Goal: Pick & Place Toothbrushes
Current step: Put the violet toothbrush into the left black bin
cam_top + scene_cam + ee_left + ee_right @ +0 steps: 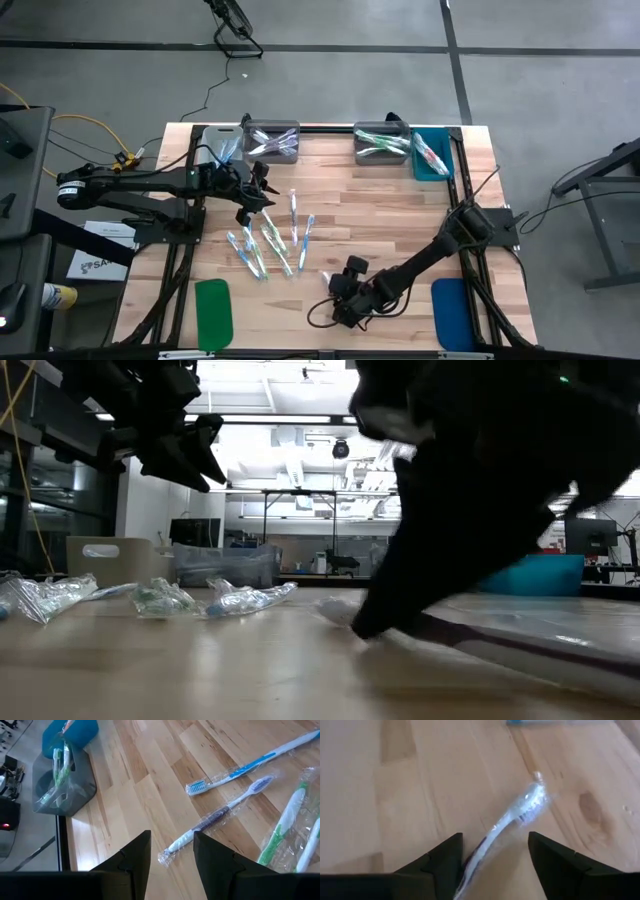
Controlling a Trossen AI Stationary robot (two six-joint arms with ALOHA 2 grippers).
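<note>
Several clear-wrapped toothbrushes lie flat in a loose group mid-table; the left wrist view shows a purple one, a blue one and green ones. My left gripper hovers open above the far-left side of the group. One wrapped toothbrush lies apart near the near edge. My right gripper is low over it, open, one finger on each side. More toothbrushes lie in the bins at the far edge. My right gripper slants down from the table's right, open and astride the lone wrapped toothbrush, which lies flat on the table. Its handle end runs close along one finger. I cannot tell whether they touch.
At the far edge stand three grey bins and a blue bin. A green pad and a blue pad lie near the near edge. Bare wood shows mid-table on the right.
</note>
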